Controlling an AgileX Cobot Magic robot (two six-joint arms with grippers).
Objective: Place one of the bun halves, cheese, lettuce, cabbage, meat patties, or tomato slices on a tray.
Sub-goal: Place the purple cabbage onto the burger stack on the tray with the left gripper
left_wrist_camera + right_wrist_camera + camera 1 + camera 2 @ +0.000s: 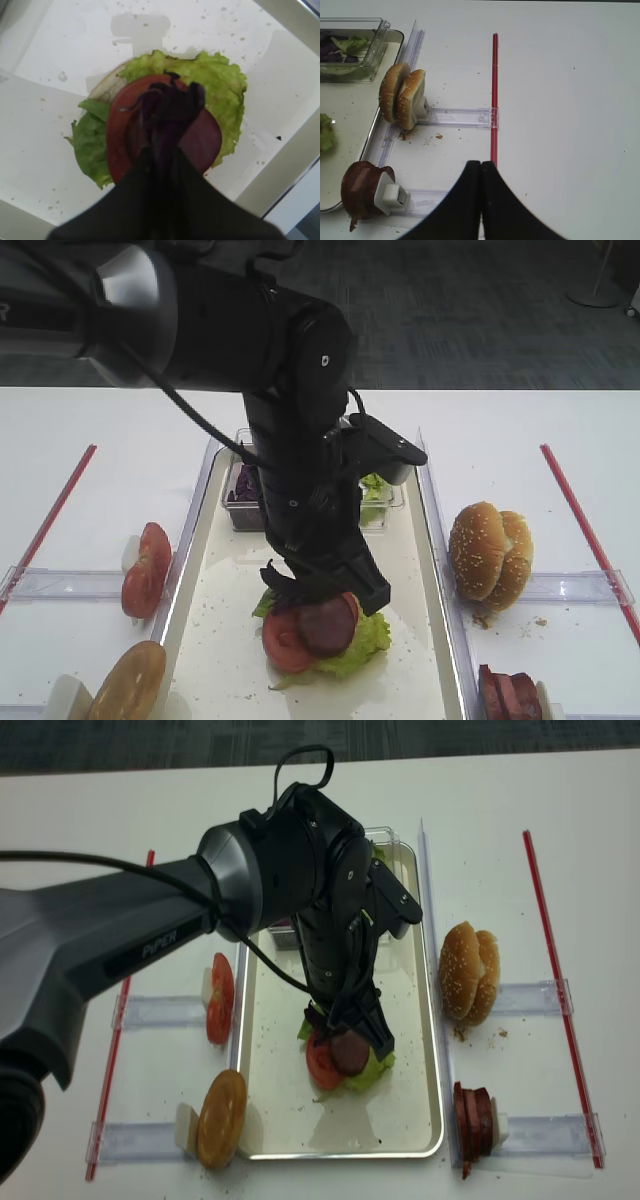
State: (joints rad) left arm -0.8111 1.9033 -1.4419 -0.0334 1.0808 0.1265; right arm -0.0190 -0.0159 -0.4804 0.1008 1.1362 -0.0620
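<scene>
- Near the tray's [200, 540] front edge, the left gripper [167, 107] pinches glossy, curled dark purple cabbage [172, 100] above a tomato slice [120, 140], meat patty [202, 142] and ruffled lettuce [225, 95].
- Right gripper [480, 172] closed, empty.

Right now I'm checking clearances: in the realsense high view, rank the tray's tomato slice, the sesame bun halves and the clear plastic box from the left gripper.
1. Round red tomato slice, just beside the left gripper.
2. Clear plastic box, behind, at the tray's far end.
3. Sesame bun halves, off to the right.
</scene>
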